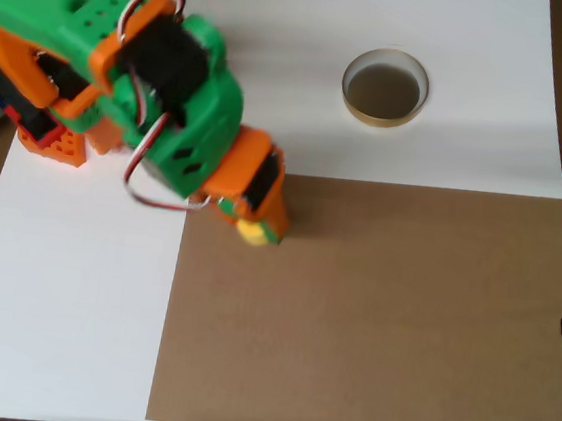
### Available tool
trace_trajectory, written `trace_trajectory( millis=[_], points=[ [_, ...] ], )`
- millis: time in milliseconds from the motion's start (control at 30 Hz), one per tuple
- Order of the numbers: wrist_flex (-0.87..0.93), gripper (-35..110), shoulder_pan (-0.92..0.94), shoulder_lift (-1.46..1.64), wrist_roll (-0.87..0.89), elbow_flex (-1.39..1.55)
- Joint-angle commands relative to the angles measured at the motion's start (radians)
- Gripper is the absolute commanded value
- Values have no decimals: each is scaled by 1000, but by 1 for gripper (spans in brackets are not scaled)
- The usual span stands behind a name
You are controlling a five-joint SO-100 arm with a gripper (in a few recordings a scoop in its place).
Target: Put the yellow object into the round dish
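Where the matte brown sheet meets the white counter, the hand covers the yellow object; its grip is closed on it. The shallow gold-rimmed round dish sits well apart, unobstructed.

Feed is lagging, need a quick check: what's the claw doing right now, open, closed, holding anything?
Claw: closed, holding the yellow object over the brown sheet.
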Motion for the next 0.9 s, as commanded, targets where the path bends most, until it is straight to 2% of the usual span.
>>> trace_trajectory(
  millis=[0, 500, 867],
  points=[
    [23, 0, -114, 97, -25, 5],
    [52, 0, -494, 74, -49, 17],
    [66, 0, -701, -89, -63, -77]
  ],
)
